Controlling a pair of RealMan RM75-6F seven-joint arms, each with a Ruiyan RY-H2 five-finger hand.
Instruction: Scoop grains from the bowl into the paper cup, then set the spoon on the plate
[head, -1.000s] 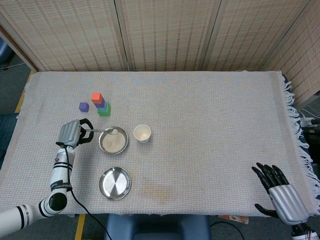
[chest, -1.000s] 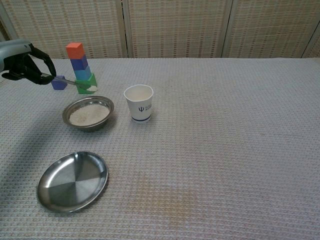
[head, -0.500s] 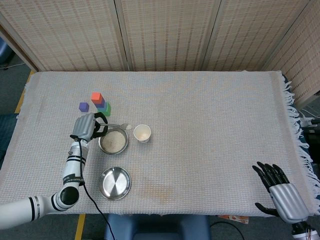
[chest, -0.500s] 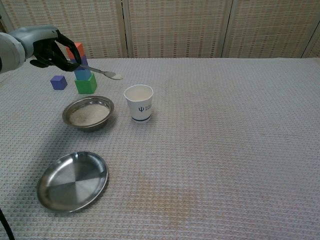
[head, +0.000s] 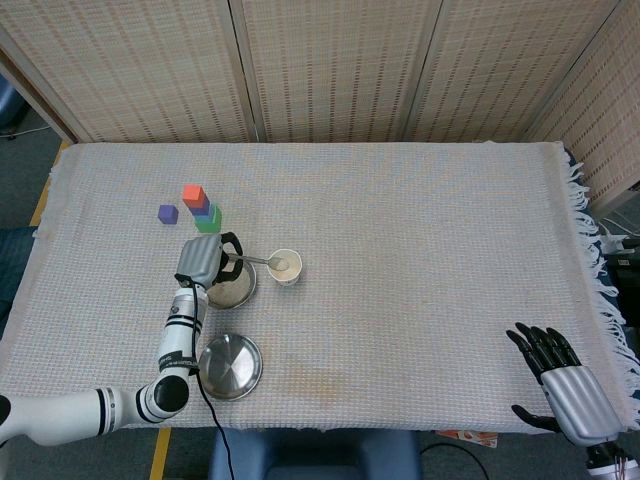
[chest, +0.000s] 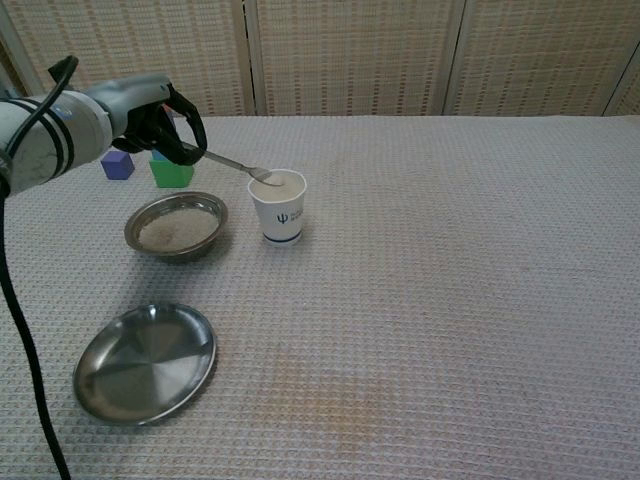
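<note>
While loaded, spoon (chest: 235, 165) held level by left hand (chest: 160, 125), fingers (head: 228, 258) curled round the handle end. Spoon bowl poised at the near-left rim of paper cup (chest: 278, 206), carrying a small heap of grains; whether fully inside the rim or only over its edge, cannot tell from either view. Cup upright on the cloth-covered worktop (chest: 450, 300), just right of the steel bowl (chest: 177, 226), which holds a shallow bed of grains. Steel plate (chest: 145, 361) empty, nearer the robot, well apart from the cup.

Risks noted:
- Spill onto the cloth if tipped with the spoon bowl straddling the rim rather than over the opening. Cause: narrow mouth, long handle, small wrist error magnified at the tip.
- Cup light and unrestrained; likely to tip or slide if pushed sideways by the spoon at the rim. No second hand steadying it: right hand (head: 565, 385) idle at the far corner, fingers spread, holding nothing.
- Grip far back on the handle; roll of the spoon within the fingers possible during the pour, dumping early.
- Forearm passing low over the steel bowl; contact on withdrawal could drag it.
- Stacked colour blocks (head: 203, 208) close behind the hand; a wide swing back could topple them.
</note>
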